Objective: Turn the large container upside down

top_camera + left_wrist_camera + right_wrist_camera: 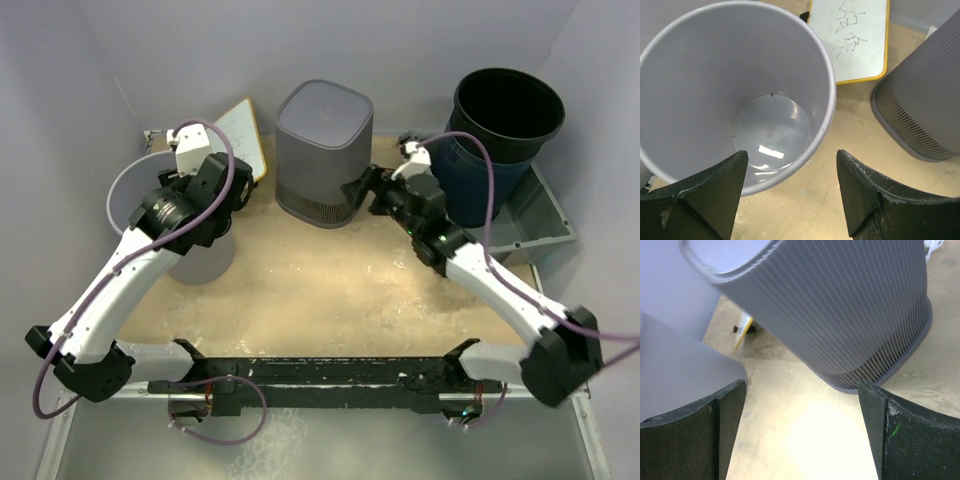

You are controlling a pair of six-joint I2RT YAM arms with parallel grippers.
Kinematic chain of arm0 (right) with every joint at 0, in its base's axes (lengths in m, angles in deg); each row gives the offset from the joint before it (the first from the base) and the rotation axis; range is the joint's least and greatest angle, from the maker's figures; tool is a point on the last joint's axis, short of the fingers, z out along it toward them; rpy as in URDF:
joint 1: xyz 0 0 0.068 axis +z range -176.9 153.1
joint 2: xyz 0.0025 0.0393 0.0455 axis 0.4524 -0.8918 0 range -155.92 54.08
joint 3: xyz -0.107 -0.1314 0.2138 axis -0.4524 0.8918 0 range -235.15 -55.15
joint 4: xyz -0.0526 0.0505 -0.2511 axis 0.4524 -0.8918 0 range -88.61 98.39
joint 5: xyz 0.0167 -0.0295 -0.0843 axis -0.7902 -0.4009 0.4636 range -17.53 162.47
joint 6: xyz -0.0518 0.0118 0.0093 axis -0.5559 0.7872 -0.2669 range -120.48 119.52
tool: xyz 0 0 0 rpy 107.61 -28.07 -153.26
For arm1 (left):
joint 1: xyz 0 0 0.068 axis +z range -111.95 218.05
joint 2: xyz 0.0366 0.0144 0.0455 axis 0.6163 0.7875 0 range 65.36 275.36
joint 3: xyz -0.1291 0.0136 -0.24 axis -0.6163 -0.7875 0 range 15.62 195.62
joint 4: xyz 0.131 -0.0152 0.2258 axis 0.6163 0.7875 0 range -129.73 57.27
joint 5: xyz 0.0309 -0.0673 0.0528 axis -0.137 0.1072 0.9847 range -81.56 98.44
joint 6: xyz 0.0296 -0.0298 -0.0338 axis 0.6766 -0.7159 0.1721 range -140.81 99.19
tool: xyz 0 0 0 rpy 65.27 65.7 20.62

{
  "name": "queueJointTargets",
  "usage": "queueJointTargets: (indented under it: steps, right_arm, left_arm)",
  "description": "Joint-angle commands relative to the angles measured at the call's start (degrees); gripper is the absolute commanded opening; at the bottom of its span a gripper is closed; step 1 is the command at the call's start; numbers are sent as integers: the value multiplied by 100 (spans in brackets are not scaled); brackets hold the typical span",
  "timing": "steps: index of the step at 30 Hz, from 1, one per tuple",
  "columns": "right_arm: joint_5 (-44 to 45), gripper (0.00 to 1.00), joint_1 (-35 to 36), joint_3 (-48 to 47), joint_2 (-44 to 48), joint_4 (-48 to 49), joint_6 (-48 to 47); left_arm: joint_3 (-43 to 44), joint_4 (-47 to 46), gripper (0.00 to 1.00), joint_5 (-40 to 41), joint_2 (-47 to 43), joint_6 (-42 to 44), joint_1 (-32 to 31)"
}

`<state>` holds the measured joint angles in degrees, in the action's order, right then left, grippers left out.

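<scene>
A grey ribbed bin stands at the middle back with its closed flat end up and its flared rim on the table; it also shows in the right wrist view and the left wrist view. A light grey round bucket stands upright and empty at the left, seen from above in the left wrist view. My left gripper is open above the bucket's right rim, one finger over the inside, one outside. My right gripper is open and empty beside the ribbed bin's right side.
A dark blue pot with a black pot nested in it stands in a grey tray at the back right. A yellow-framed whiteboard lies behind the bucket. Purple walls close the back and sides.
</scene>
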<state>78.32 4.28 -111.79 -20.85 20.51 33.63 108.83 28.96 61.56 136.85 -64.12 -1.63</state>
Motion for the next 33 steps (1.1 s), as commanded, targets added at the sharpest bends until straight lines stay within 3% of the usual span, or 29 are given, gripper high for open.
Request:
queueJointTargets:
  steps: [1,6,10,13,17,27,30,33]
  right_arm:
    - [-148,95,11,713,1278,-624,-261]
    - [50,95,11,1255,2478,-1457,-331]
    - [510,96,9,1346,3127,-2103,-475]
    - [671,96,10,1307,3450,-2491,-480]
    - [791,96,11,1244,3707,-2766,-442]
    - [828,96,10,854,3599,-3122,-495]
    - [795,96,11,769,3521,-3118,-467]
    - [876,96,11,655,3440,-3131,-415]
  left_arm:
    - [-270,-769,68,-462,121,653,501]
    - [-1055,-1846,66,-1730,71,1228,1324]
    - [-1172,-1988,56,-2880,249,1425,1453]
    - [-1096,-1921,39,-3353,304,1433,1448]
    - [-954,-1814,0,-3652,208,1335,1446]
    - [-129,-1584,0,-5876,-277,709,1402]
    - [-227,-2055,0,-6652,-497,237,1406]
    - [-910,-3253,0,-7518,-854,-434,1401]
